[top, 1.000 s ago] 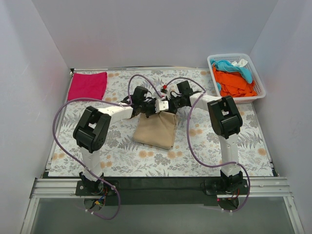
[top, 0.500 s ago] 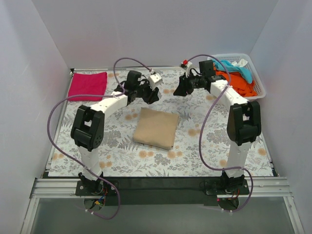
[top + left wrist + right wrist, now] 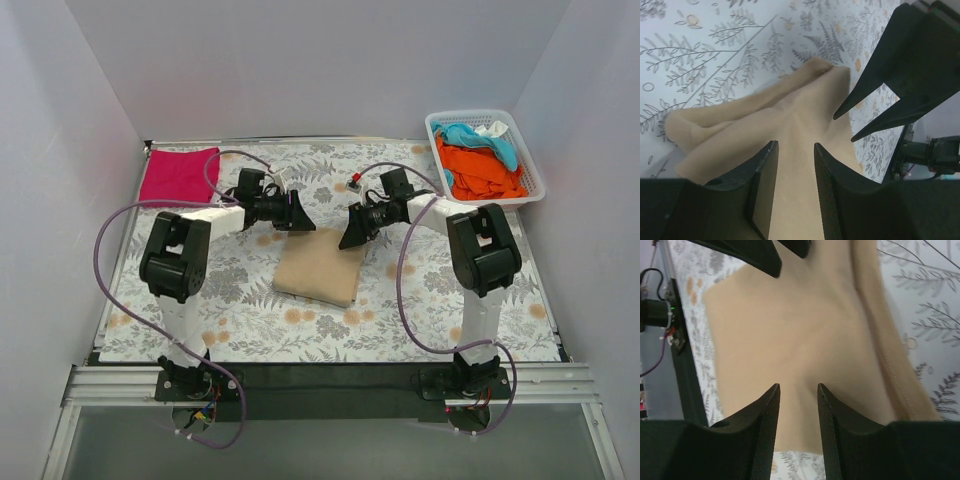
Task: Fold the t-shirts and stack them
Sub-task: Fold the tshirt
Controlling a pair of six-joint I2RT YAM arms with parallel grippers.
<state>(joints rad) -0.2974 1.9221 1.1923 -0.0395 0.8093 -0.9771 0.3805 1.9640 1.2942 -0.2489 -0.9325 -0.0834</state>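
Note:
A folded tan t-shirt [image 3: 320, 266] lies mid-table on the floral cloth; it fills the left wrist view [image 3: 790, 125] and the right wrist view [image 3: 800, 340]. My left gripper [image 3: 300, 214] is open and empty just above the shirt's far left edge. My right gripper [image 3: 352, 232] is open and empty above its far right corner. Each gripper's fingers show in the other's wrist view. A folded magenta t-shirt [image 3: 180, 175] lies at the far left. Orange, teal and white shirts [image 3: 482, 165] are piled in a white basket [image 3: 530, 165] at the far right.
White walls close in the table on the left, back and right. Purple cables loop from both arms over the cloth. The black rail with the arm bases runs along the near edge [image 3: 330, 380].
Both grippers rose from the tan shirt's far edge toward the back of the table, then came down again. They now hover open at the shirt's far edge.

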